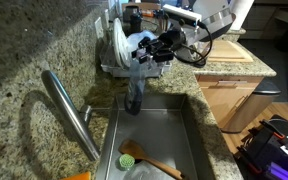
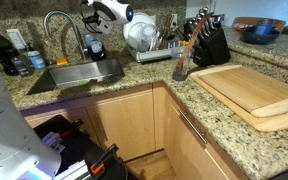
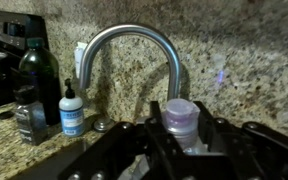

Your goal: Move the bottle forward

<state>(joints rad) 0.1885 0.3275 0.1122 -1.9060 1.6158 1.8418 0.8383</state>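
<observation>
- My claw is clenched on the bottle. In the wrist view a finger sits on each side, below its pale cap.
- In an exterior view the bottle hangs upright under the claw at the back rim of the sink. I cannot tell whether its base touches the rim.
- Just behind the bottle the faucet arches against the speckled stone wall.
- Left of the faucet base stands a small soap bottle with a blue label. A tall dark bottle stands just beside it.
- Down in the basin lies a green brush next to a wooden spoon.
- Behind the sink is a dish rack with white plates on edge.
- Farther along the counter there is a knife block, then a big cutting board lying flat.
</observation>
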